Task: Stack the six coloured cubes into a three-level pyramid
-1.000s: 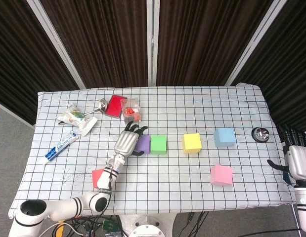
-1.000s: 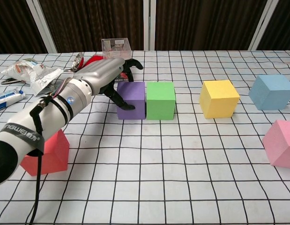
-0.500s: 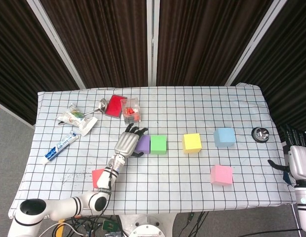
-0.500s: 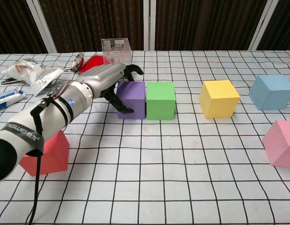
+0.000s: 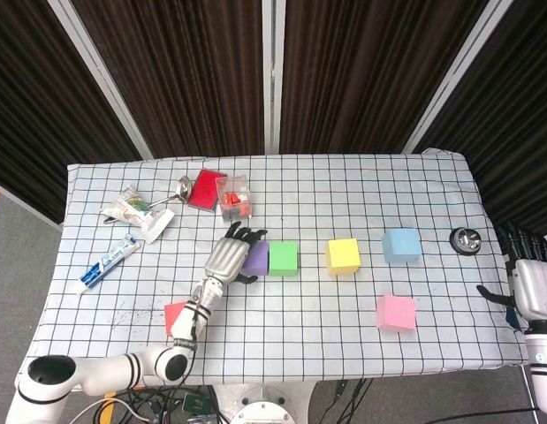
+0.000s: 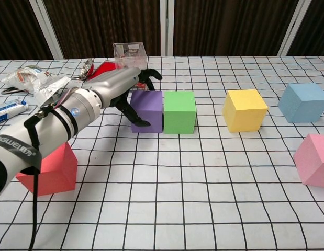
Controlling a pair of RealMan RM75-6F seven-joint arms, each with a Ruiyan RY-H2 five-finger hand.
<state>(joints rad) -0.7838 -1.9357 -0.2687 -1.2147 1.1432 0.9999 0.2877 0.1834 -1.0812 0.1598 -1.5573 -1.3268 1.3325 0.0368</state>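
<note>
Across the middle of the table (image 5: 361, 181) runs a row of four cubes. The leftmost cube (image 6: 147, 111) touches the second cube (image 6: 179, 111). The third cube (image 6: 245, 109) sits apart to the right, and the fourth cube (image 6: 303, 102) is further right, slightly farther back. The left hand (image 6: 117, 89) is at the leftmost cube's left side. A fifth cube (image 6: 48, 170) lies near-left and a sixth cube (image 6: 314, 159) near-right. At far left, a clear box (image 5: 233, 195) stands behind the row, with packets (image 5: 135, 210) left of it.
</note>
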